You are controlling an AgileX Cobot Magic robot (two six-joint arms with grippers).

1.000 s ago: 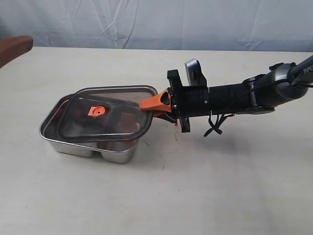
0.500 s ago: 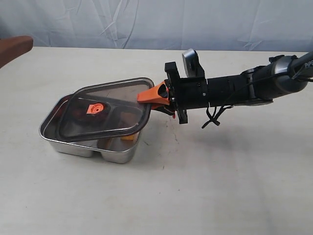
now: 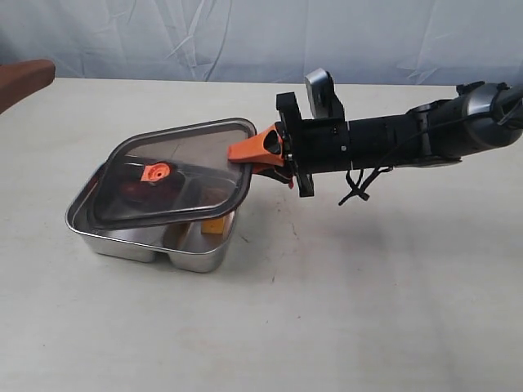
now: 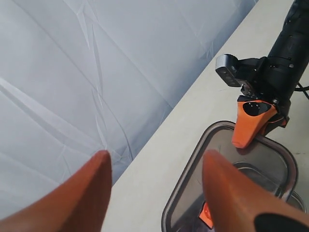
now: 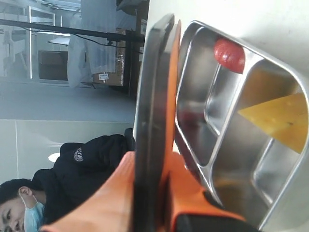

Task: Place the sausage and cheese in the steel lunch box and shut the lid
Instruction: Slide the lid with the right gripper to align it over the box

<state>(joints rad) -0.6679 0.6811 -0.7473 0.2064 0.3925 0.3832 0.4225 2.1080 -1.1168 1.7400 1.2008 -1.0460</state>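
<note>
Your right gripper (image 3: pixel 245 157) is clamping its orange jaws, nearly closed, on the right edge of the dark smoky translucent plastic lid (image 3: pixel 176 171). It has been rising over the last second, so the lid's right end is now riding higher and the lid is sloping down to the left over the shiny two-compartment steel lunch box (image 3: pixel 122 242). The glossy red toy sausage (image 5: pixel 229 54) is lying in the left compartment and the yellow-orange cheese wedge (image 5: pixel 280 121) in the right. Both foods are loaded, but the lid is not yet seating. Your left gripper (image 4: pixel 154 193) is hanging wide open and empty.
</note>
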